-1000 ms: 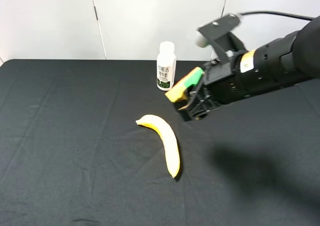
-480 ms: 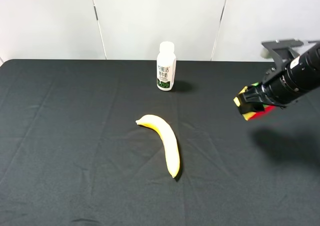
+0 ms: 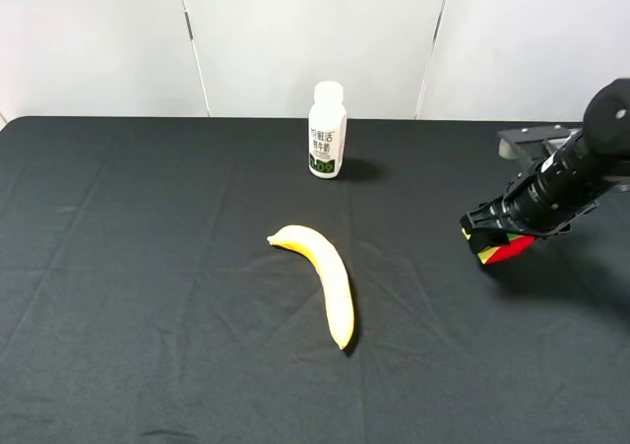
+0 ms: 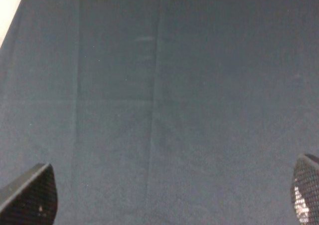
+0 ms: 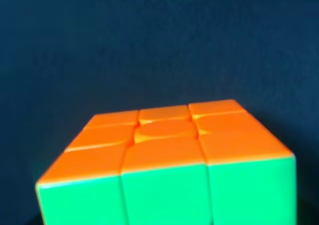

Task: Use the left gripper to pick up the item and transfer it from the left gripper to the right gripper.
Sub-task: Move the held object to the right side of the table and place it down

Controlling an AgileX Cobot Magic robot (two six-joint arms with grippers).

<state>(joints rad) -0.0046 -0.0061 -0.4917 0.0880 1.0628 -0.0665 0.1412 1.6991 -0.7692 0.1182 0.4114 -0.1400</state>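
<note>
Cube (image 3: 500, 247) at right-centre of frame, clamped in right gripper (image 3: 492, 237), low over cloth (image 3: 148, 267). Left gripper (image 4: 169, 195) spread apart, empty, out of overhead view. Handover looks done.

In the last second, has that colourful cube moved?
Yes. The cube, held in the right gripper, went right and downward, away from the white bottle toward the table's right side.

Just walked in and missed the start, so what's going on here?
The right gripper holds the puzzle cube low over the black table, at its right side; the right wrist view shows the cube's orange and green faces close up. The left gripper is open and empty, with only black cloth beneath it. A banana and a white bottle sit untouched near the middle.
</note>
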